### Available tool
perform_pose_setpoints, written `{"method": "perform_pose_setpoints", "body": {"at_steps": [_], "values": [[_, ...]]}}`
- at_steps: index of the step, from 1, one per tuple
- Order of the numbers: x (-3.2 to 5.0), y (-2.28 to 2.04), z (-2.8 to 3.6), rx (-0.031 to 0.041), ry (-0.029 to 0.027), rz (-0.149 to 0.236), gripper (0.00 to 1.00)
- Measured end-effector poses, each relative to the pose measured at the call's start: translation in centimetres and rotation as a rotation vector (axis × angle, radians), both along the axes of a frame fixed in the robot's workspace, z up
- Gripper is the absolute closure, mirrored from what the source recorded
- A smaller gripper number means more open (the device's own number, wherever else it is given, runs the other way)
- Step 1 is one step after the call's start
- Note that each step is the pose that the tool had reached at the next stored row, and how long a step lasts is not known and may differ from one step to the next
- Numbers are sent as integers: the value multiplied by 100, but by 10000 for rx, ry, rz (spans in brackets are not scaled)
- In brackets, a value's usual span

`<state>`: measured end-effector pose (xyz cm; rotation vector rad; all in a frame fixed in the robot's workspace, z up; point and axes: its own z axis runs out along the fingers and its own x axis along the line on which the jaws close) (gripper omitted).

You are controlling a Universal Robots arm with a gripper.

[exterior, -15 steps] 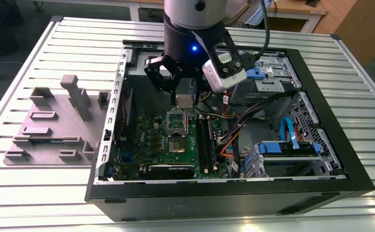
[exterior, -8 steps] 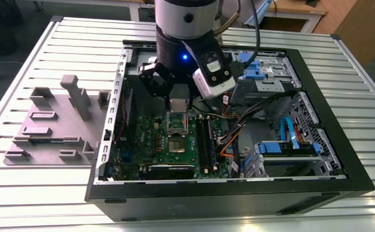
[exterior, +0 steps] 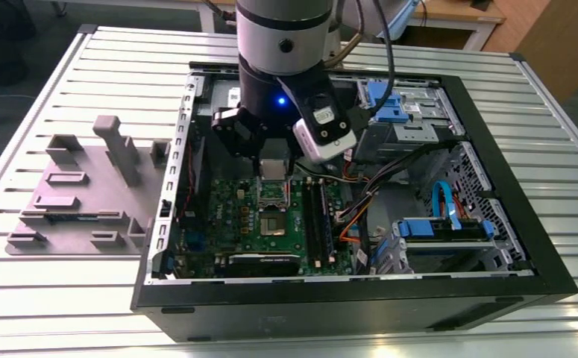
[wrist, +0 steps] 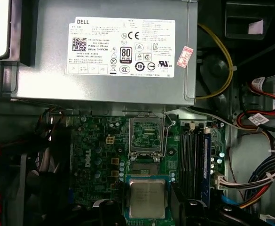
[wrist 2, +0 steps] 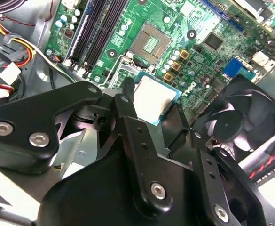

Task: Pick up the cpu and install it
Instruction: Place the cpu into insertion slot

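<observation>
Item: cpu (wrist 2: pixel 153 99), clamped in the jaws of my gripper (wrist 2: pixel 152 105), hanging above the motherboard (wrist 2: pixel 137 14), short of the open socket (wrist 2: pixel 150 44). Step: carrying to install. I judge square alignment essential.

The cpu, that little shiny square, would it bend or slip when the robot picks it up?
The cpu looks flat with a metal top, so it is probably stiff, not bendy. It is small and thin, so likely light. That smooth lid could be slippery.

Silvery square cpu (wrist: pixel 147 197), level, in the gripper (wrist: pixel 148 208)
</observation>
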<state>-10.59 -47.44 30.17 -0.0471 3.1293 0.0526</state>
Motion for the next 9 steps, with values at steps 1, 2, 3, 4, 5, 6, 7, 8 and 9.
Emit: {"method": "perform_pose_setpoints", "body": {"at_steps": [1,2,3,4,5,6,7,8,9], "values": [[0,0,-16,-3,0,0,53],[0,0,-27,-7,0,1,53],[0,0,-35,-10,0,0,53],[0,0,-41,-13,0,0,53],[0,0,-44,-15,1,0,53],[0,0,-47,-16,1,0,53],[0,0,-51,-15,0,0,53],[0,0,-54,-15,0,0,53],[-1,0,-55,-16,1,0,53]]}}
